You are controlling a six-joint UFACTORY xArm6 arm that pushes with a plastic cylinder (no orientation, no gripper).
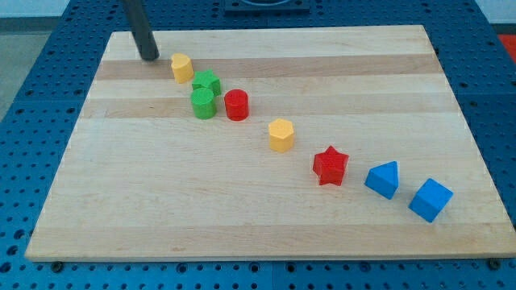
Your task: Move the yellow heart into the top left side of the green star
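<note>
The yellow heart (182, 68) sits near the board's top left. It lies against the upper left side of the green star (207, 81), or very close to it. My tip (149, 58) rests on the board just left of the yellow heart, a small gap apart. The dark rod rises from it out of the view's top.
A green cylinder (203, 104) sits just below the green star, with a red cylinder (236, 105) to its right. A yellow hexagon (280, 134), a red star (330, 166), a blue triangle (383, 179) and a blue cube (430, 199) run diagonally toward the bottom right of the wooden board (121, 201).
</note>
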